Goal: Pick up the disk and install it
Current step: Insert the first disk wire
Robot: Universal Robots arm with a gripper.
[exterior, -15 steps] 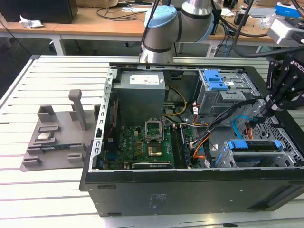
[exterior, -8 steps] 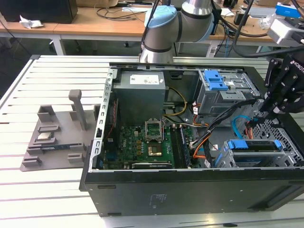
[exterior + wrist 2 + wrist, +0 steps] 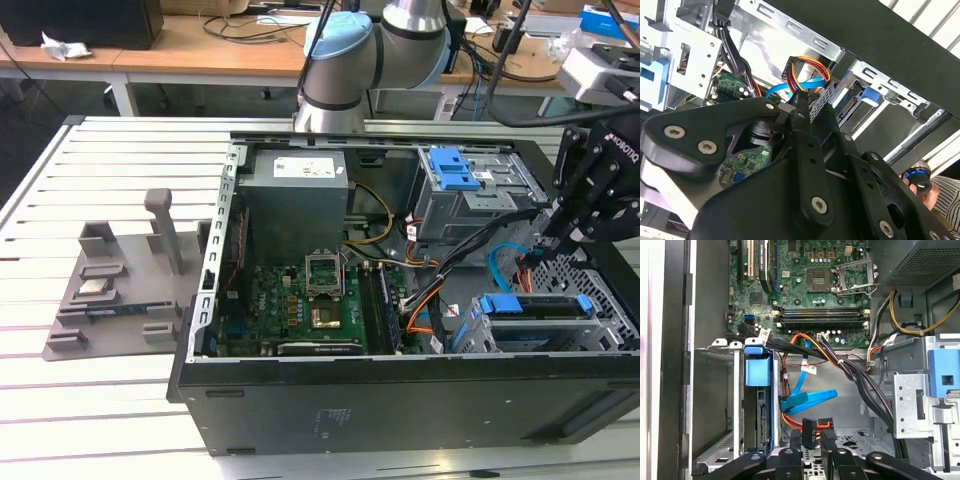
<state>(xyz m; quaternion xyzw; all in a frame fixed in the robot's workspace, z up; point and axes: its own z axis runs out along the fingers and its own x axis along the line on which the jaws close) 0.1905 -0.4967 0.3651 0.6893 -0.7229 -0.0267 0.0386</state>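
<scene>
The disk (image 3: 535,306) sits on edge in a grey drive bay (image 3: 600,325) at the front corner of the open case (image 3: 400,390), on the exterior view's right, its blue bracket facing up. In the first wrist view the disk (image 3: 759,405) fills one slot of that bay (image 3: 715,405), and the slot beside it, toward the case wall, holds nothing. A blue ribbon cable (image 3: 807,400) and orange wires (image 3: 805,340) lie on the case floor just beside the bay. Further in, the case holds a green motherboard (image 3: 300,300), a grey power supply (image 3: 295,200), and a second drive cage with a blue latch (image 3: 455,170).

The case lies on its side on a slatted white counter (image 3: 110,390), with a grey holder (image 3: 120,290) near it toward the exterior view's left.

The arm (image 3: 370,50) reaches over the case from behind. Its black end effector (image 3: 590,200) hangs over the case's right end, just above the bay, tilted inward. In the first wrist view the end effector (image 3: 812,442) has a black cable connector (image 3: 810,432) between its part-open fingers (image 3: 827,447), near the disk's end.
</scene>
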